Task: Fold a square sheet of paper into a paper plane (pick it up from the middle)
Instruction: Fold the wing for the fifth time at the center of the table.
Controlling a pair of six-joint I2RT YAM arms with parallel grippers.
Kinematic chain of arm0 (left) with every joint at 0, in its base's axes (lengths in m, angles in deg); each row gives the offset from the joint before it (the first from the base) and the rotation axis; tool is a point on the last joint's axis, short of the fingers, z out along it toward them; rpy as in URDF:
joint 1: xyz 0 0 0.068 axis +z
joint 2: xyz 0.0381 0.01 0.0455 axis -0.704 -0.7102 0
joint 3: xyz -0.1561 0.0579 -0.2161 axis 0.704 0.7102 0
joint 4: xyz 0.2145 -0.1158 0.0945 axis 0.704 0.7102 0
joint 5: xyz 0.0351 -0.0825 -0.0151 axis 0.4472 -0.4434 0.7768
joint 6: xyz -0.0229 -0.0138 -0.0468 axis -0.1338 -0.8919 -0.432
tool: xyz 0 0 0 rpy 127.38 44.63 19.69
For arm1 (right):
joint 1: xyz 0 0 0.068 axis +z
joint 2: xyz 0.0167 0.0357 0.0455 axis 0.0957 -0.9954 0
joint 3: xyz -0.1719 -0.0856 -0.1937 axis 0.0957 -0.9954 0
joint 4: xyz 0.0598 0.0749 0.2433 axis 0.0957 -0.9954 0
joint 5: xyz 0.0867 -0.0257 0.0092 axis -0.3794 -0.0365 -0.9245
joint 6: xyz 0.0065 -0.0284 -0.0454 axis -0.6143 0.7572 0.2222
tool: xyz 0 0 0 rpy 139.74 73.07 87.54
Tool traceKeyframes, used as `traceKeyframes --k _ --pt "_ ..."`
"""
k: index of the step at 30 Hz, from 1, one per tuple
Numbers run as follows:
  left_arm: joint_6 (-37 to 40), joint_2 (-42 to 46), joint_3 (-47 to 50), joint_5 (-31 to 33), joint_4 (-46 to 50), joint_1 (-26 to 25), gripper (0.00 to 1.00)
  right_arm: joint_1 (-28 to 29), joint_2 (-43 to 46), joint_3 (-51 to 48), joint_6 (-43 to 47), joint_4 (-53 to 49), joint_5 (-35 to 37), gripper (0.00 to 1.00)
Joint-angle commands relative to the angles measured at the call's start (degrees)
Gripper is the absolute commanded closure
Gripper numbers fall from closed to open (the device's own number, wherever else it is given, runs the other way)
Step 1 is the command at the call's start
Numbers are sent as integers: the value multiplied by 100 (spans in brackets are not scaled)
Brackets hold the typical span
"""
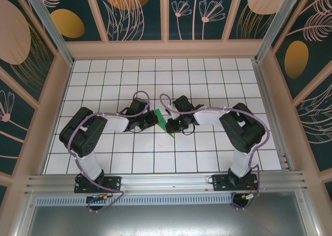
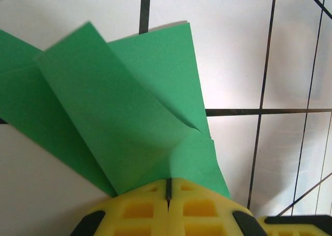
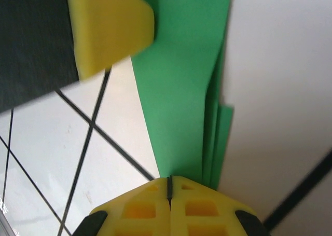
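The square sheet of paper (image 1: pixel 164 121) is bright green and folded into a narrow, layered wedge. It sits at the middle of the table between my two grippers. In the left wrist view the green paper (image 2: pixel 129 106) spreads out in overlapping flaps, one of them lifted and curling. It runs in under the shut yellow tips of my left gripper (image 2: pixel 168 188). From the right wrist the paper (image 3: pixel 181 80) appears as a long strip with stacked edges, ending at my shut right gripper (image 3: pixel 169 182). My left gripper (image 1: pixel 155 118) and right gripper (image 1: pixel 173 125) nearly touch, and a left fingertip (image 3: pixel 111 28) is beside the strip's far end.
The white gridded table (image 1: pixel 155 75) stretches back and to both sides of the arms. Wooden-framed patterned walls (image 1: pixel 57 91) close it in on three sides. A metal rail (image 1: pixel 166 181) with the arm bases runs along the near edge.
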Motion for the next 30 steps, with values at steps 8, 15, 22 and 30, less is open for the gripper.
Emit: traceKeyframes --k 8,15,22,30 --pt "214 -808 338 1753 1102 127 100 -23 1025 -908 66 -721 -70 100" --pt "229 -747 338 1628 1034 131 100 16 1217 -395 -240 39 -100 100" --pt "250 -617 312 1535 1020 128 100 66 218 96 -485 395 19 100" --pt "470 -358 207 1298 792 128 100 47 -141 -68 -569 399 249 100"
